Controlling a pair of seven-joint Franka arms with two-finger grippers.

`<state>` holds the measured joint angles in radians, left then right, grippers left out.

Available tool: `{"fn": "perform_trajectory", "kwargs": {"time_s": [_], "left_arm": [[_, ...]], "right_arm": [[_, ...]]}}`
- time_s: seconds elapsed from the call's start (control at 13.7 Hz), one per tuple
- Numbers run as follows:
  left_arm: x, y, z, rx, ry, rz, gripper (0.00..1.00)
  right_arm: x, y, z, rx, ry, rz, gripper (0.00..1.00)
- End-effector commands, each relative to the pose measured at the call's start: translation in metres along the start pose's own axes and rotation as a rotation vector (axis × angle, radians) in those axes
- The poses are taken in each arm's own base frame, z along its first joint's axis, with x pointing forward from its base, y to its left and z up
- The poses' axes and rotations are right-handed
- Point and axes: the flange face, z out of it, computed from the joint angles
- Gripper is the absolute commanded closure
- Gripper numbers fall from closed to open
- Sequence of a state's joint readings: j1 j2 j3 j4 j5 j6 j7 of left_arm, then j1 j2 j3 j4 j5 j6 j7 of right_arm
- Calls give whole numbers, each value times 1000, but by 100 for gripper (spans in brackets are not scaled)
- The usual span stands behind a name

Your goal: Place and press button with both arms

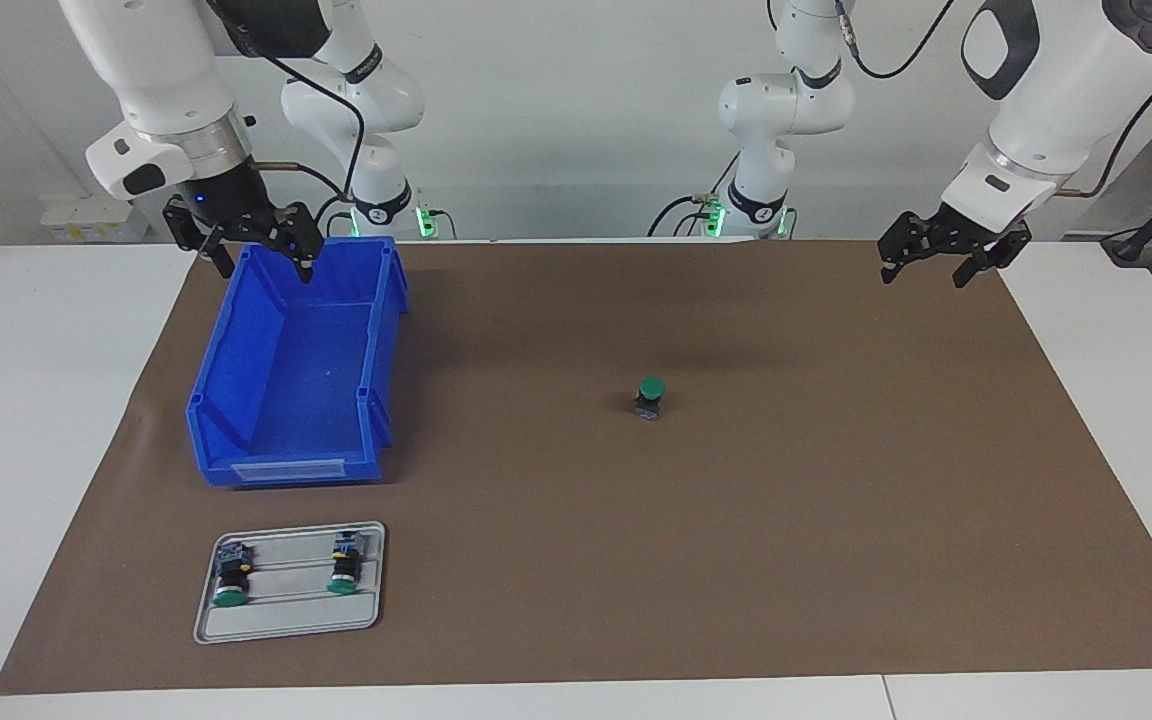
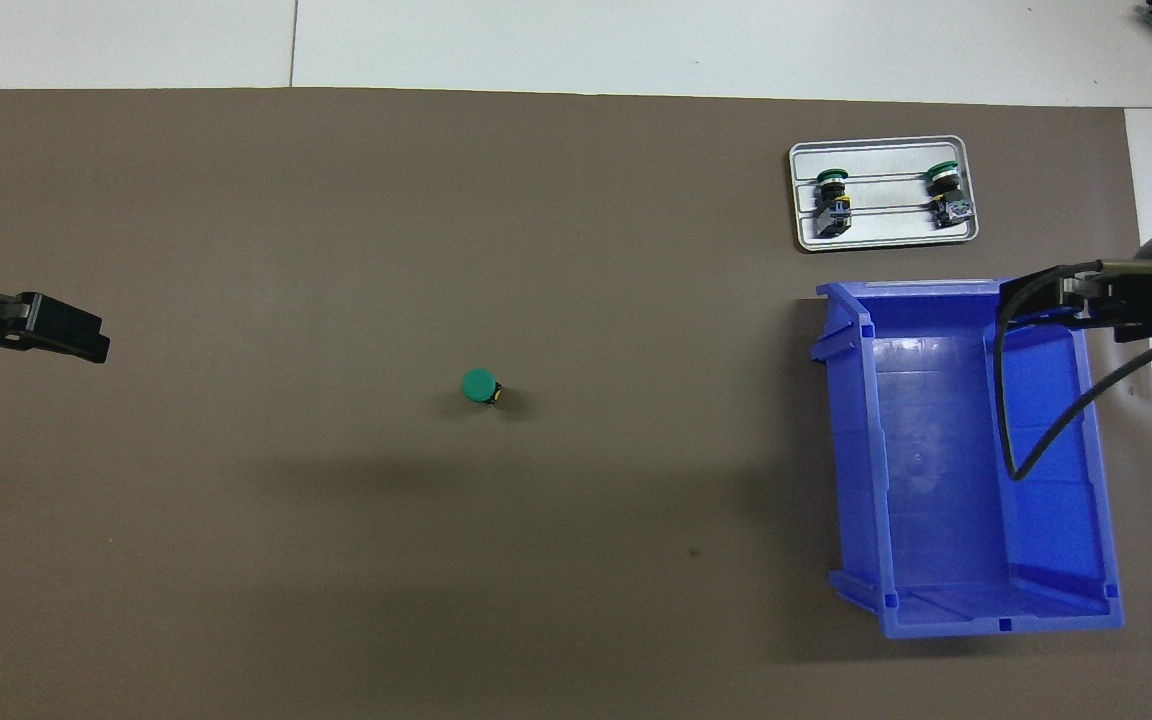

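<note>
Facing view: standing upright mid-desk, the button, green cap up. Hanging over the blue bin, right gripper, fingers apart; left gripper likewise spread, moving. Overhead view: pressing wanting a centred, vertical descent onto the cap, lest toppling.
</note>
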<state>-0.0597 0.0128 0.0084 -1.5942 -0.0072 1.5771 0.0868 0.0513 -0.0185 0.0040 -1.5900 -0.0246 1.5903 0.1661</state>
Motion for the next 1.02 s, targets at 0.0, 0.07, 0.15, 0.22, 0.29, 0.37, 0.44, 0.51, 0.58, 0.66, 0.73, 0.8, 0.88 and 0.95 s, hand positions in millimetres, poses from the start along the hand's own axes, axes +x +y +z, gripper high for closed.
{"fn": "perform_trajectory", "kwargs": {"time_s": [0.0,0.07,0.15,0.22,0.29,0.37,0.44,0.51,0.58,0.66,0.73,0.8,0.88,0.95], "left_arm": [[5,4,-2,33,71,-20,0],[6,4,-3,34,78,-15,0],[6,4,-3,34,78,-8,0],[6,5,-3,35,78,-3,0],[5,6,-2,34,77,-1,0],[7,10,-1,34,83,-1,17],[7,24,-1,34,79,20,51],[7,33,1,33,70,31,73],[7,41,3,32,67,25,98],[9,54,4,30,72,1,100],[10,71,6,28,76,-12,100],[13,86,11,27,78,-5,100],[17,103,17,26,80,9,100],[20,121,22,23,87,-23,100]], "right_arm": [[-4,3,-1,-2,0,-13,0],[-4,2,-1,-2,-2,-14,0],[-4,3,-1,-2,0,-13,0],[-4,3,-1,-2,0,-13,0],[-4,2,-1,-2,-2,-14,0],[-4,2,-1,-1,0,-14,0],[-4,2,-1,-1,0,-14,0],[-4,3,-1,-2,-2,-13,0],[-4,2,-1,-2,-2,-14,0],[-4,3,-1,-2,0,-13,0],[-4,1,-1,-2,-2,-16,0],[-4,3,-1,-2,0,-13,0],[-4,2,-1,-2,-2,-14,0],[-4,3,-1,-2,-2,-13,0]]}}
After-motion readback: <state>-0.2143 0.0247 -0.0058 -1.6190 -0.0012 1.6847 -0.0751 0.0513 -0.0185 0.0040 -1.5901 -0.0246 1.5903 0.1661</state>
